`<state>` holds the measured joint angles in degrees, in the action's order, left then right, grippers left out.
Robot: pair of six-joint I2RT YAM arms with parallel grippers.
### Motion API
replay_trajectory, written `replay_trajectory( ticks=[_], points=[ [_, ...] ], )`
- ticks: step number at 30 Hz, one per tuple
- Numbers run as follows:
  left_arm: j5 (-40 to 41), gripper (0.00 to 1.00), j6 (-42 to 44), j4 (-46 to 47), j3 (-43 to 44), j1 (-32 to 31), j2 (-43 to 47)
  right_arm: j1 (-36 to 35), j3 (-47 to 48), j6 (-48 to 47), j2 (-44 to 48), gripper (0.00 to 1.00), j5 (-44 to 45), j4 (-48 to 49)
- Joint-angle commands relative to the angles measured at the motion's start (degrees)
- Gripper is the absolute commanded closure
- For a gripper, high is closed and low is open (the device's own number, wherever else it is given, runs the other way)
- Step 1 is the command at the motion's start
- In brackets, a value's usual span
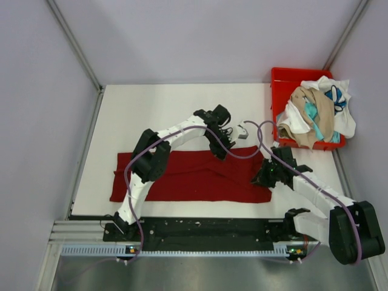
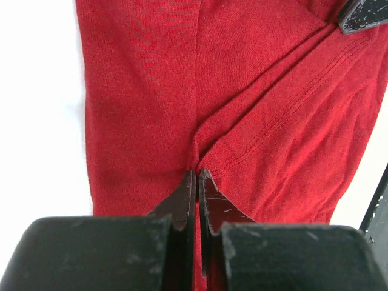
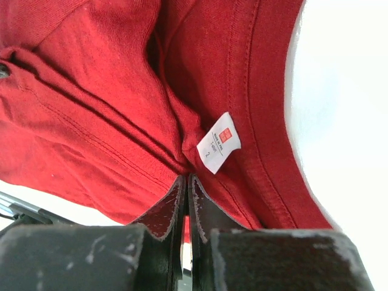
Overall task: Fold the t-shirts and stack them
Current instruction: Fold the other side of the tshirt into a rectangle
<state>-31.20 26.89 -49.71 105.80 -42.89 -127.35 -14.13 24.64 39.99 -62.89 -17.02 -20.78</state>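
The dark red t-shirt (image 1: 188,176) lies spread out on the white table (image 1: 151,109), close to the near edge, right in front of the two arms. It is long from side to side and has creases in the middle.

The left gripper (image 1: 222,154) comes down on the far edge of the shirt, near its middle. Up close, its two fingers (image 2: 182,200) are squeezed tight together. A little pinch of red cloth is caught at their tips, with wrinkles running out from that spot.

The right gripper (image 1: 260,179) is at the right end of the shirt. Its fingers (image 3: 167,209) are squeezed tight too, nipping the red cloth just beside the neck band, where a small white label (image 3: 218,142) shows. The two grippers are near each other but not touching.

At the far right corner of the table sits a bright red bin (image 1: 280,91). It is heaped with a pile of other t-shirts (image 1: 321,115), white, beige and teal, all jumbled up. A small grey thing (image 1: 242,131) is mounted on the left gripper. I cannot tell what it is.
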Motion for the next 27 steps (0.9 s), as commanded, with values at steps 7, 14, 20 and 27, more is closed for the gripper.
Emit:
replay_trajectory(
  ticks=[7, 14, 20, 27],
  points=[
    [4.03, 1.0, -9.12, 5.84, -5.51, -0.35, 10.18, -0.81, 5.85, -4.21, 7.07, 1.0, 3.56, -6.56],
    [8.96, 1.0, -14.5, 13.94, -13.34, -0.09, 17.22, -1.16, 13.75, -11.76, 1.21, 1.0, 4.89, -0.51],
    [13.97, 1.0, -19.68, 15.78, -13.95, 3.69, 13.45, -1.16, 20.96, -16.87, -10.39, 1.0, 5.41, 4.33],
    [14.32, 1.0, -18.99, 15.96, -14.22, 4.05, 10.46, -0.11, 22.9, -18.8, -18.75, 1.0, 6.2, 7.32]
  ],
)
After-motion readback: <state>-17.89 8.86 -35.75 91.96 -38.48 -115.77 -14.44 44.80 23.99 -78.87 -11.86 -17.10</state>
